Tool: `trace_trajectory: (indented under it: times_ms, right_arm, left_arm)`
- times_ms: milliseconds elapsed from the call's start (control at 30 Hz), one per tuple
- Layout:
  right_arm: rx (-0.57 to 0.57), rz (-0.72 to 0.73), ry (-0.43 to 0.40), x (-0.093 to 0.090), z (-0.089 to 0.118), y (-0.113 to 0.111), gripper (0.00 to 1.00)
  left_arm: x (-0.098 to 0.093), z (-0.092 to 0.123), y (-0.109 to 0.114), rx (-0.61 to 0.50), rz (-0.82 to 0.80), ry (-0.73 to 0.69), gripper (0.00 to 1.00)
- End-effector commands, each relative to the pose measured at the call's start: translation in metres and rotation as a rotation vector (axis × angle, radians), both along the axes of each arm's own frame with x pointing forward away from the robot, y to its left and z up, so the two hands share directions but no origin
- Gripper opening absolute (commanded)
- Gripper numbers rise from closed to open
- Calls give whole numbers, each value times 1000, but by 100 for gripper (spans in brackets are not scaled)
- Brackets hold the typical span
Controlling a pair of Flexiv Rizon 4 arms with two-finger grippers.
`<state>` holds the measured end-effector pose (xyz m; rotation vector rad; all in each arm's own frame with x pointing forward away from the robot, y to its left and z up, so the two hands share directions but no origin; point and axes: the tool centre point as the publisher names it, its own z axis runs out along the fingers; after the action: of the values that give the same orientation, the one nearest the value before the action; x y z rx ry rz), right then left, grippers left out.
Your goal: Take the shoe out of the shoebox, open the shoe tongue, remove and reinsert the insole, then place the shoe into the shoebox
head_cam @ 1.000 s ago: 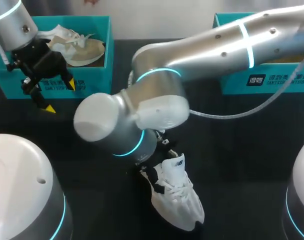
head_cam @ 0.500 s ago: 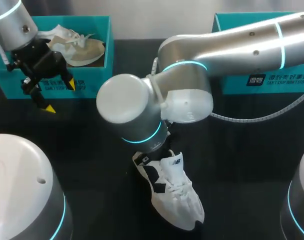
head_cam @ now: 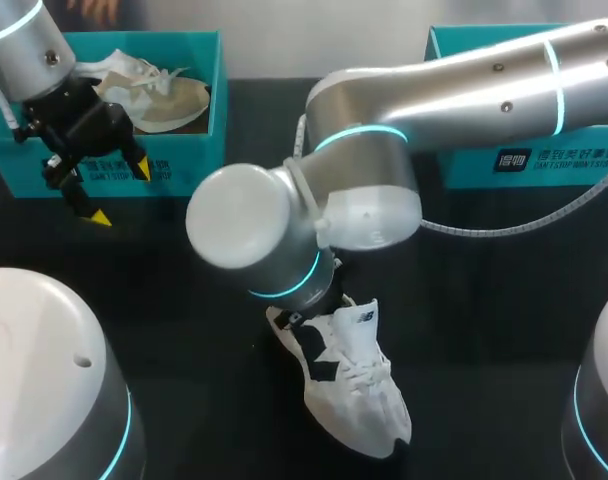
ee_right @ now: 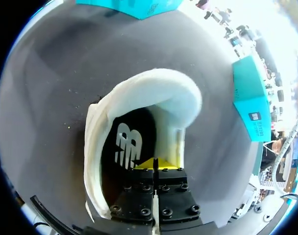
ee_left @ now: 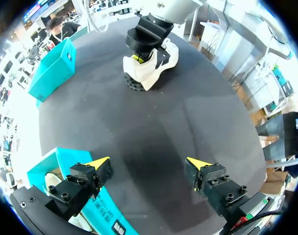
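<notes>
Two shoeboxes (head_cam: 189, 160) (head_cam: 464, 170), two shoes (head_cam: 169, 100) (head_cam: 354, 385); right end effector (ee_right: 156, 164) pressed together inside white shoe (ee_right: 139, 98), left end effector (ee_left: 149, 162) spread.

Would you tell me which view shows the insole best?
The right wrist view: it looks straight into the shoe, onto the dark insole. In the head view my right arm covers the shoe's opening; in the left wrist view the shoe is far off, the insole hidden.

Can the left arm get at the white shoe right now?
Probably only the toe. The right arm hangs over the heel of the white shoe, right gripper down inside its opening.
</notes>
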<state>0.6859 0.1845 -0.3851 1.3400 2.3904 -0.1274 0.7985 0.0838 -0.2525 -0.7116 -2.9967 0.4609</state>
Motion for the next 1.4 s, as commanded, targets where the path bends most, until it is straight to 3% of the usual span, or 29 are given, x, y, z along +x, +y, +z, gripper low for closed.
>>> trace_trajectory:
  times_ms: [33,300,467,733,867,1067,1267,1400]
  right_arm:
    - [30,4,15,4,-25,1,0]
    - [123,16,93,-4,-34,8,0]
    - [149,31,78,-11,-19,11,0]
    - [80,45,0,-14,19,13,0]
    - [41,59,-13,-13,24,15,0]
    - [17,88,0,-4,-4,15,0]
    - [56,91,67,4,-37,3,0]
    - [123,94,82,-5,-40,8,0]
  left_arm:
    - [-1,0,0,2,0,-2,100]
    - [-1,0,0,2,0,-2,100]
    - [-1,0,0,2,0,-2,100]
    - [-1,0,0,2,0,-2,100]
    - [-1,0,0,2,0,-2,100]
    - [-1,0,0,2,0,-2,100]
    - [-1,0,0,2,0,-2,100]
    - [-1,0,0,2,0,-2,100]
